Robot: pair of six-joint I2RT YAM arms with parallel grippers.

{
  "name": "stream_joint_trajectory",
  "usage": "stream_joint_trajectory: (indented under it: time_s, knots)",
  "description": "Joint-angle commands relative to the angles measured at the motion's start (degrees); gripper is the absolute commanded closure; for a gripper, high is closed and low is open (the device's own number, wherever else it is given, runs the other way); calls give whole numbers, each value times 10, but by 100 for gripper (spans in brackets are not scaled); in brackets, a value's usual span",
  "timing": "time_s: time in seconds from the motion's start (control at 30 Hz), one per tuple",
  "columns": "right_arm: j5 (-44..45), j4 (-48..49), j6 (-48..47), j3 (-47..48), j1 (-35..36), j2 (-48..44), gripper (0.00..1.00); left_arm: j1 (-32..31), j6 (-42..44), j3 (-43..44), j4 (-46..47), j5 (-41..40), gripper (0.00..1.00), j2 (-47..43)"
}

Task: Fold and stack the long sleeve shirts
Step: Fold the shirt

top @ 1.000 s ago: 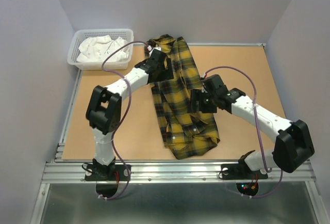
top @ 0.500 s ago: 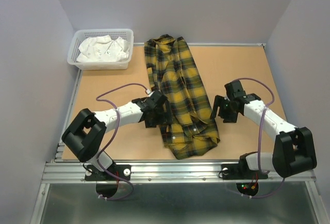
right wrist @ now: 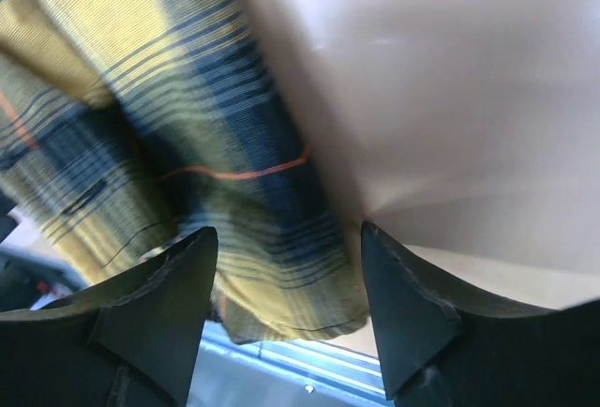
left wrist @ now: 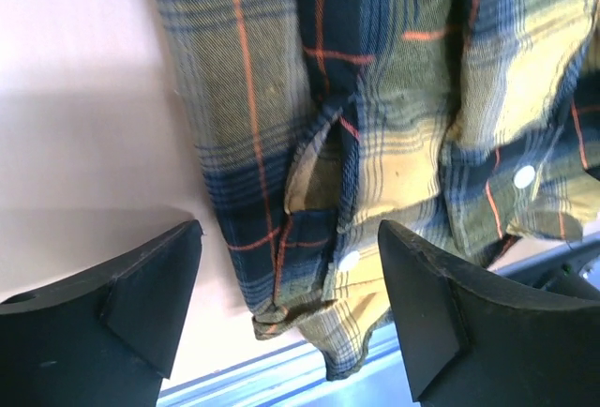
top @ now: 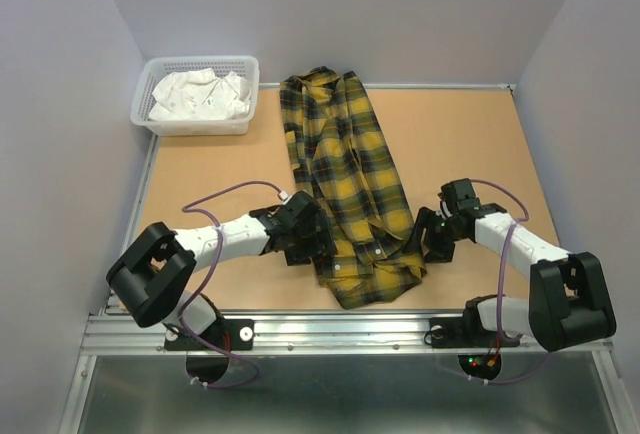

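So, both arms stretch low over the table (top: pixel 480 144), elbows folded near their bases, wrists angled in toward the yellow plaid shirt (top: pixel 345 174). It lies lengthwise down the middle, collar at the far end. The left claw (top: pixel 316 244) sits at the shirt's near-left edge and the right claw (top: pixel 430 242) at its near-right edge. Both are spread wide over the fabric, gripping nothing.
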Motion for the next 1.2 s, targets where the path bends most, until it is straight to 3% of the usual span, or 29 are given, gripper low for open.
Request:
stream_joint_trajectory:
  time_s: [0.0, 0.3, 0.47, 0.6, 0.77, 0.9, 0.93, 1.17]
  knots:
    - [-53, 46, 9, -42, -2, 0, 35, -11, -11, -41, -13, 20, 16, -10]
    - [-63, 61, 16, -57, -1, -5, 47, -15, 13, -70, -39, 49, 24, -34]
    - [-54, 63, 27, -58, -1, -13, 65, -14, 32, -81, -44, 63, 32, -29]
    - [-47, 64, 27, -59, -1, -13, 69, -14, 38, -89, -38, 70, 37, -25]
    - [-47, 64, 30, -60, -1, -14, 80, -14, 47, -93, -22, 81, 52, -22]
    - [-39, 64, 26, -52, -1, -11, 95, -14, 69, -70, -22, 83, 85, -13]
    - [-38, 65, 26, -50, -2, -6, 98, -14, 74, -62, -24, 83, 100, -12]
    - [-47, 59, 40, -35, -1, -41, 99, -14, 91, -31, -49, 91, 100, -28]
